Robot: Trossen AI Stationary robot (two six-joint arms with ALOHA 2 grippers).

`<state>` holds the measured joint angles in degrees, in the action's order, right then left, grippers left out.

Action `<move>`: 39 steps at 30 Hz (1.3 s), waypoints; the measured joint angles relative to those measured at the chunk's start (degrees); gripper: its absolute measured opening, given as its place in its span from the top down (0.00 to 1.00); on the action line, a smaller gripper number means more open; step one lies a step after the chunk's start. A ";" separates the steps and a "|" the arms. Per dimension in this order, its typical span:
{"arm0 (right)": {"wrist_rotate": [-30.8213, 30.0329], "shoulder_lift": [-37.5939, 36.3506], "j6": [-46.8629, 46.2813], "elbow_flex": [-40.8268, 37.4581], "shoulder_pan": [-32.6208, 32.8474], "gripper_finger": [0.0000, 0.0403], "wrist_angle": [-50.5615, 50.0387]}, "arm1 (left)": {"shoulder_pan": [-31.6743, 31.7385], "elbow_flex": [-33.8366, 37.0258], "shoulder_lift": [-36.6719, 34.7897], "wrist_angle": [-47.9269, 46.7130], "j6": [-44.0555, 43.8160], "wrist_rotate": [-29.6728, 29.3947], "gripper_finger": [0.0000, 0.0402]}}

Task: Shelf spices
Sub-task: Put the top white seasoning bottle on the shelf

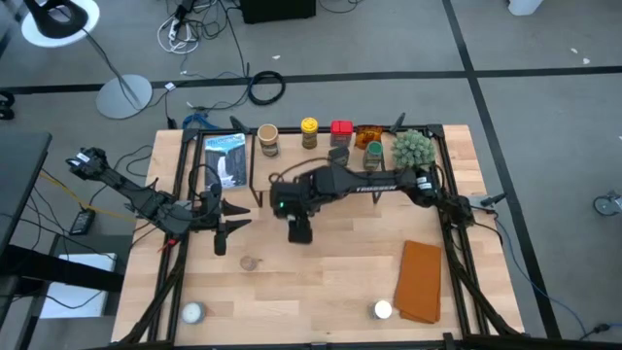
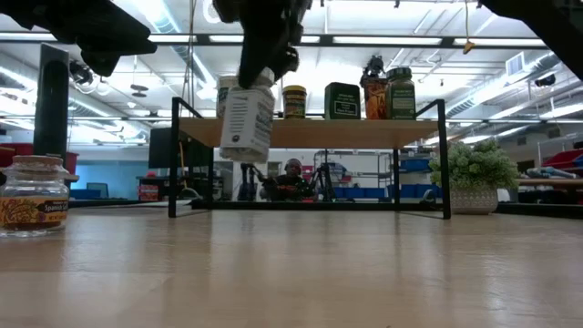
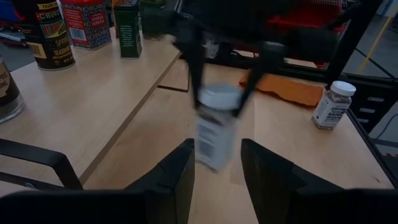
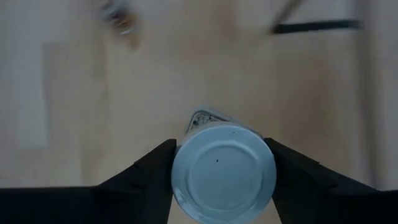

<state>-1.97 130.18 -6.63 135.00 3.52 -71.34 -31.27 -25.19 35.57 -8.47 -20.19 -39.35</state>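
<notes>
My right gripper (image 1: 299,229) is shut on a white-lidded spice jar (image 2: 246,123), high above the table's middle, in front of the shelf (image 2: 310,133). Several spices (image 2: 342,100) stand on the shelf's board. Another jar (image 2: 34,196) stands on the table near the left. Two white-lidded jars (image 1: 191,312) (image 1: 382,309) stand by the near edge. My left gripper (image 3: 217,180) stands open at the left, pointing toward the held jar, with nothing between its fingers. My right gripper pinches the jar at its white lid (image 4: 224,177) between its two fingers (image 4: 155,177), one on each side of the lid. The fingers come from above, slanting down. The jar hangs tilted below them (image 2: 244,137), lifted clear of the table.
An orange folded cloth (image 1: 421,282) lies at the near right. A green plant (image 1: 413,146) stands at the shelf's right end. A small jar (image 1: 251,262) sits on the table near my left gripper. A blue-white packet (image 1: 225,156) lies at the far left.
</notes>
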 joint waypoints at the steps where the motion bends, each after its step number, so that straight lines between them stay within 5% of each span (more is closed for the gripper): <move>1: -0.39 -0.72 -1.25 -0.20 -0.69 0.46 0.08 | 0.02 0.00 0.00 -0.06 -0.02 0.02 0.66; 16: -0.62 -7.49 -7.02 0.00 -6.57 0.46 3.61 | 0.02 0.00 0.00 -0.16 -0.33 0.10 0.66; 39: -3.94 -8.21 -13.89 0.00 -15.95 0.43 5.29 | 0.02 0.00 0.00 -0.30 -0.26 0.15 0.66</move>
<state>-5.91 121.97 -20.51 135.00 -12.42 -66.05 -31.24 -25.19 35.57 -8.78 -20.45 -39.20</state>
